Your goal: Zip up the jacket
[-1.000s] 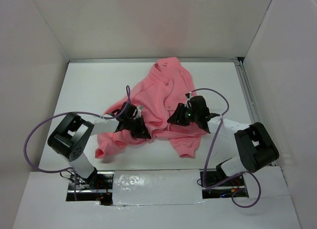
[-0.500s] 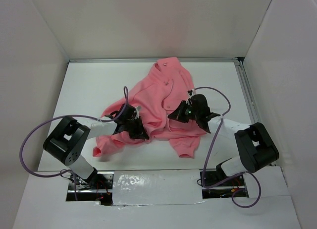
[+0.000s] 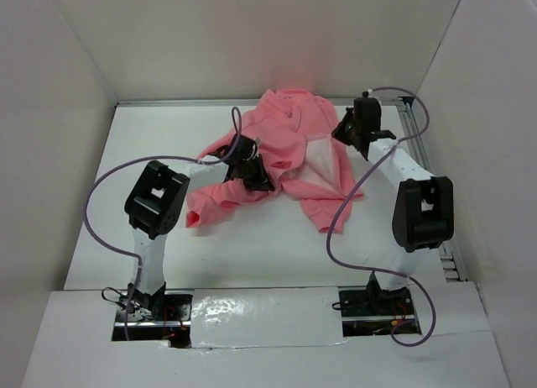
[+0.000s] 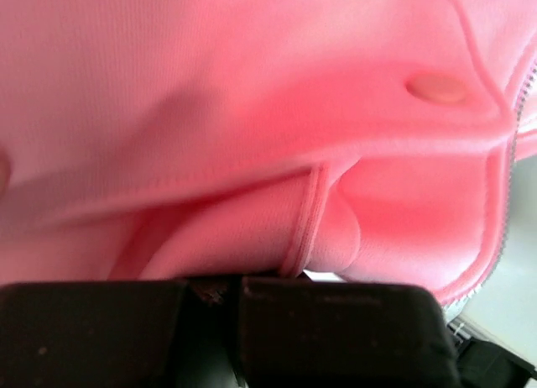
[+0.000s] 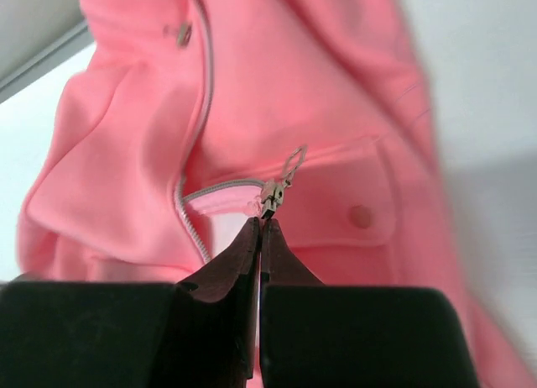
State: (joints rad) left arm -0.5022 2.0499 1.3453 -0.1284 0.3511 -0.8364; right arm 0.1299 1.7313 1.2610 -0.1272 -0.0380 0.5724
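The salmon-pink jacket (image 3: 285,132) lies crumpled toward the back of the table, one front panel turned out so its paler lining (image 3: 320,157) shows. My left gripper (image 3: 254,171) sits on the jacket's left part. In the left wrist view it (image 4: 237,280) is shut, with a fabric fold and seam (image 4: 306,220) running into the jaws. My right gripper (image 3: 346,132) is at the jacket's right upper edge. In the right wrist view it (image 5: 260,224) is shut, pinching the lower end of the metal zipper slider (image 5: 270,197), from which the pale zipper teeth (image 5: 195,136) curve away.
The white table (image 3: 252,245) is boxed in by white walls at the back and both sides. A metal rail (image 3: 424,161) runs along the right edge. Purple cables (image 3: 101,212) loop from both arms. A sleeve (image 3: 210,207) trails toward the front left.
Both arms have swung toward the back of the table and the jacket has gone with them. The right gripper has shut at the zipper slider. The right front panel now shows its lining.
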